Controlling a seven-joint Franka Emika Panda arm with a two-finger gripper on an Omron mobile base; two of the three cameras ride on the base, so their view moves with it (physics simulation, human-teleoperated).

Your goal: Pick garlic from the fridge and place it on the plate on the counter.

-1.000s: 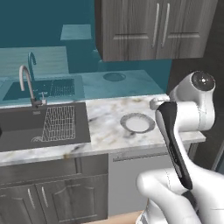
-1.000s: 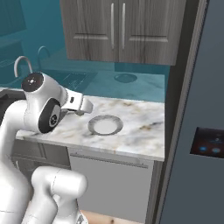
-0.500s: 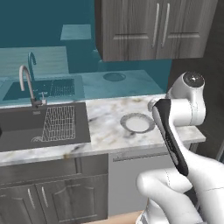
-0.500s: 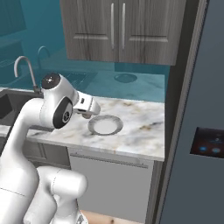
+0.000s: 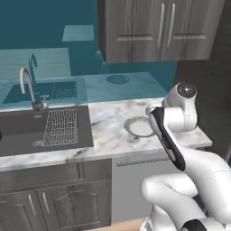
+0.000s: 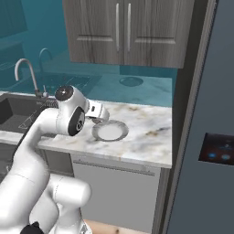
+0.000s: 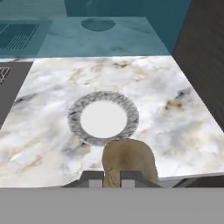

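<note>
The plate [image 6: 109,131] lies on the counter [image 6: 146,137], its white centre bare. The arm's hand [image 6: 97,111] hangs just on the near side of it. The fridge [image 6: 205,137] stands at the right, blue lights on its dark panel [image 6: 218,149].

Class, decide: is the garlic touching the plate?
Apart. In the hand view the garlic sits between the gripper fingertips, short of the plate, whose white centre is bare.
</note>
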